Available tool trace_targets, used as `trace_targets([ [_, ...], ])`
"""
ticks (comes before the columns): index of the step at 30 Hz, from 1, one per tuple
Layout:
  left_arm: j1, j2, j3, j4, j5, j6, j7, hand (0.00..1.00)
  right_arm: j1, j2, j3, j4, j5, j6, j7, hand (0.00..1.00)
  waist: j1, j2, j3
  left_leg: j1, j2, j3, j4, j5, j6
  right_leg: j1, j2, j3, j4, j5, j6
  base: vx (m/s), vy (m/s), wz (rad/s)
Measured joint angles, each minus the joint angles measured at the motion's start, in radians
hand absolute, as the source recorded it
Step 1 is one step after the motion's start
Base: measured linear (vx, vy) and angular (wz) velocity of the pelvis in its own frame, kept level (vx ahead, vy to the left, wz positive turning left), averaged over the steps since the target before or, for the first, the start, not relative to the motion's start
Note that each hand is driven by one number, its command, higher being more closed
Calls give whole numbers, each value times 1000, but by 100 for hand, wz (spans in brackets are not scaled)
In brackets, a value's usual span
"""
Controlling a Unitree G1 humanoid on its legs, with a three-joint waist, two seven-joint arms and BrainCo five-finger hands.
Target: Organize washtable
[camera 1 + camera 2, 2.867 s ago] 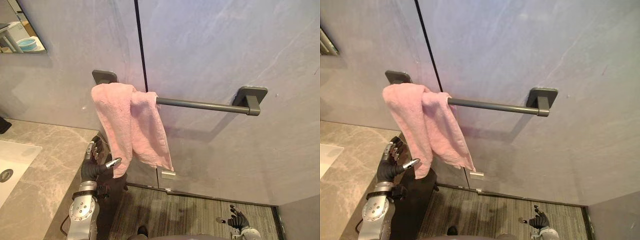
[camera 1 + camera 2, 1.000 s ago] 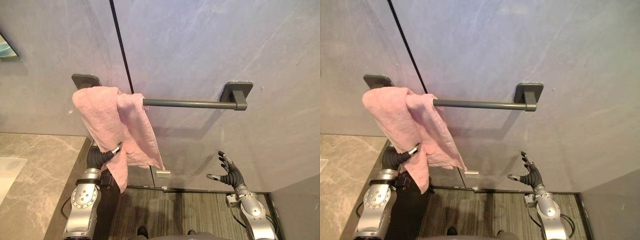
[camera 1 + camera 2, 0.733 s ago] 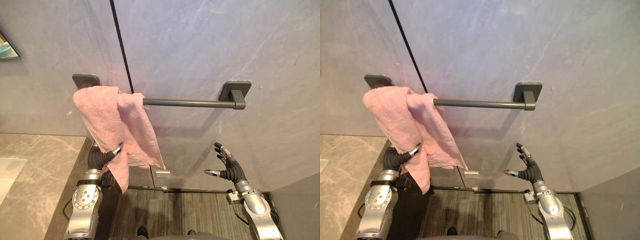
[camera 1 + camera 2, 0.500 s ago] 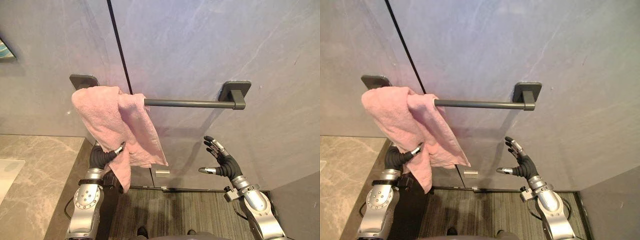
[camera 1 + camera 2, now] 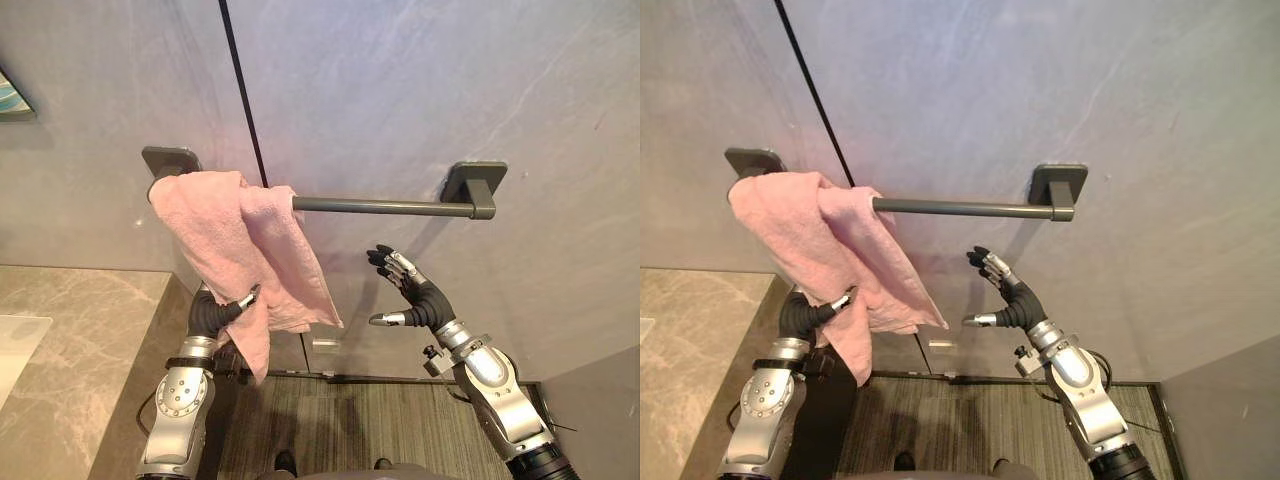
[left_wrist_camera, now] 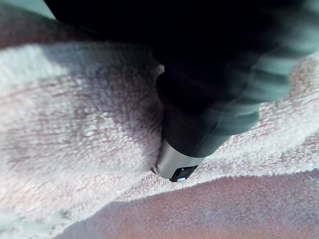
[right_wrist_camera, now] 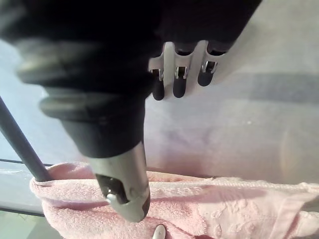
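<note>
- Right hand (image 5: pixel 420 298): risen from the lower right corner to the middle of the frame. It now sits just under the bar (image 5: pixel 380 206) and near the right edge of the towel (image 5: pixel 235 235). Fingers are straight and spread, holding nothing.
- Left hand (image 5: pixel 222 312): lower left of centre, carried a little higher along with the cloth. My thumb is pressed into the towel and my fingers are tucked behind the fold. I read this as a pinch on the towel.
- Towel: pink, bunched over the left end of the bar, upper left of centre. One corner hangs down toward the centre. It is not spread out.
- Bar: dark, running level across the middle of the frame on the grey wall (image 5: pixel 400 90). Its right half is bare.
- Counter (image 5: pixel 70 330): marble, lower left corner, apart from the towel.
- Step in hand, by my judgement: straightening the towel on the bar. My left hand anchors it and my right comes for the free edge.
- Next move: close my right hand on the hanging edge and draw it toward the bare right half, gently, so the cloth does not slide off.
</note>
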Motion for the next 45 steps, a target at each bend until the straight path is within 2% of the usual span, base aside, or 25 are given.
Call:
trace_targets([
  [10, -34, -9, -14, 15, -1, 0, 0, 100, -92, 17, 66, 87, 18, 1, -9, 0, 11, 2, -1, -11, 0, -24, 0, 10, -1, 0, 0, -18, -1, 0, 0, -9, 0, 6],
  [15, -38, -13, -20, 30, -11, 0, 0, 100, -131, 47, 112, 121, 17, 2, -10, 0, 18, 10, -8, -15, 0, -35, -1, 17, -2, 3, 0, -31, -1, 0, -1, -17, 2, 7],
  [31, -42, -38, -36, 31, -18, 1, 1, 100, -264, 129, 180, 184, 17, 6, -50, 0, 24, 10, -10, -26, 1, -50, -7, 35, 1, 2, 2, -41, -5, 13, -5, -20, 5, 2],
  [32, -42, -38, -37, 31, -19, 1, 1, 100, -270, 135, 181, 184, 17, 6, -50, 100, 24, 10, -10, -26, 1, -50, -7, 35, 0, 2, 2, -41, -5, 13, -5, 0, 0, 0],
  [38, -46, -38, -43, 52, -19, 1, 1, 100, -298, 148, 184, 226, 17, 7, -63, 100, 27, 13, -36, -38, 1, -56, -7, 40, -2, -6, 2, -48, -6, 14, -6, 2, 2, 2],
  [45, -53, -38, -43, 54, -19, 2, 0, 100, -332, 149, 186, 227, 17, 8, -67, 100, 35, 14, -37, -40, 13, -62, -7, 48, -7, -5, 14, -52, -11, 22, -17, -32, -3, 1],
])
